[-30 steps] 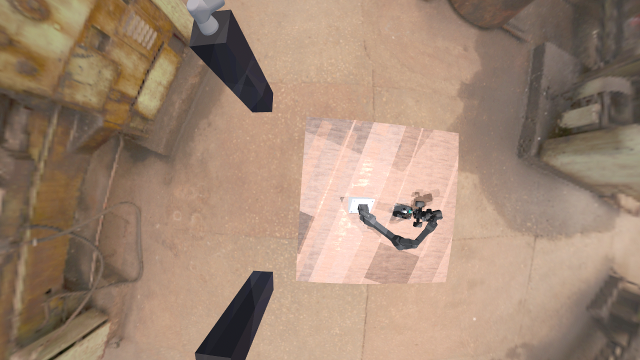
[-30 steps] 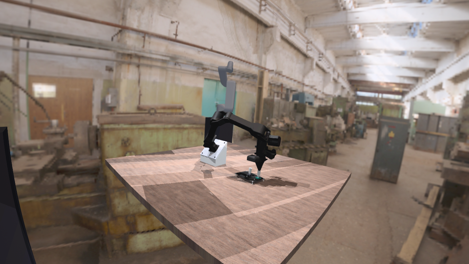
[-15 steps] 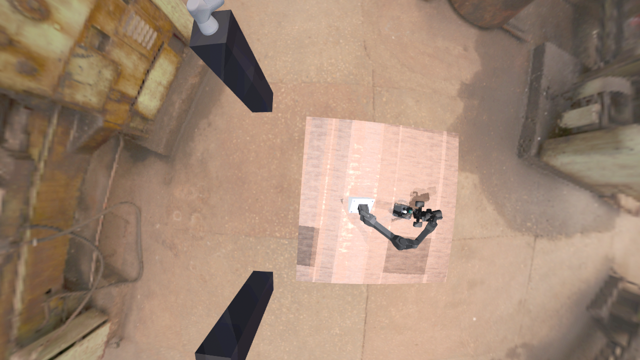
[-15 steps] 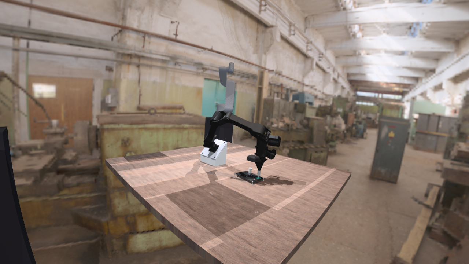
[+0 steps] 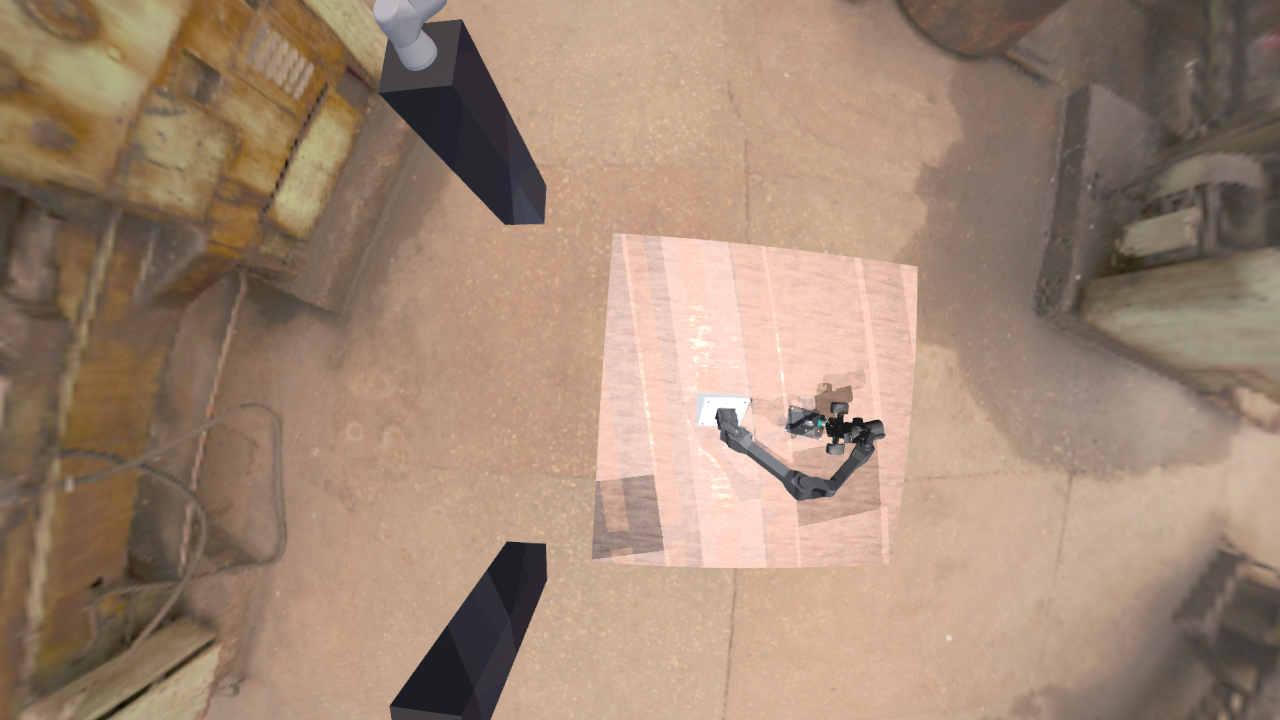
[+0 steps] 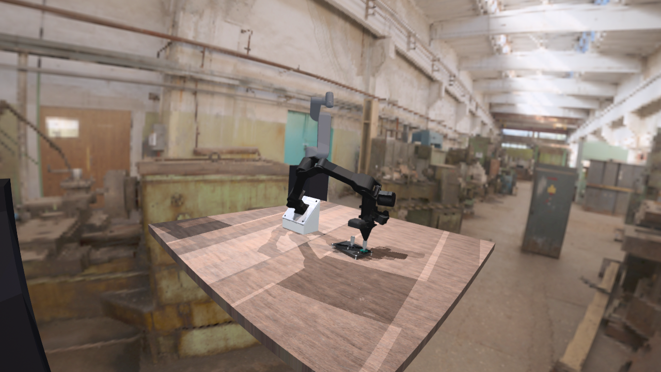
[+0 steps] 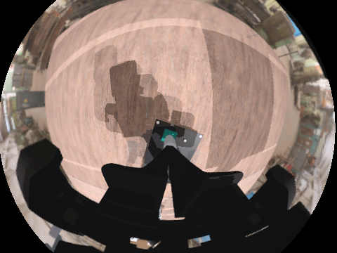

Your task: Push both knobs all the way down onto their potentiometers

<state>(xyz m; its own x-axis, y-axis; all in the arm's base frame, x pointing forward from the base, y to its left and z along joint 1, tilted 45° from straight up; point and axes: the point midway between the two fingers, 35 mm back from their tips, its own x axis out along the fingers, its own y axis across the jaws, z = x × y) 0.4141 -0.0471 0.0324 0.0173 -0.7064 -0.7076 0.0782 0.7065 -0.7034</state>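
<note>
The dark circuit board (image 5: 795, 428) (image 6: 343, 248) (image 7: 192, 150) stands low over the table. One light grey knob (image 6: 364, 245) (image 7: 170, 140) is upright on the green potentiometer (image 6: 363, 251) (image 7: 168, 133) at the board's near end. The other grey knob (image 6: 352, 239) stands farther back on the board in the exterior view; the fingers hide it in the wrist view. My gripper (image 6: 365, 238) (image 7: 168, 148) is shut and empty, pointing down, with its tips at the top of the knob on the green potentiometer. Whether either knob sits against its potentiometer is too small to tell.
The arm's white wedge-shaped base (image 5: 707, 411) (image 6: 312, 222) stands on the wooden table (image 5: 662, 358) (image 6: 258, 296) behind the board. The arm bends out to one side and over the board. Shadows fall across the table.
</note>
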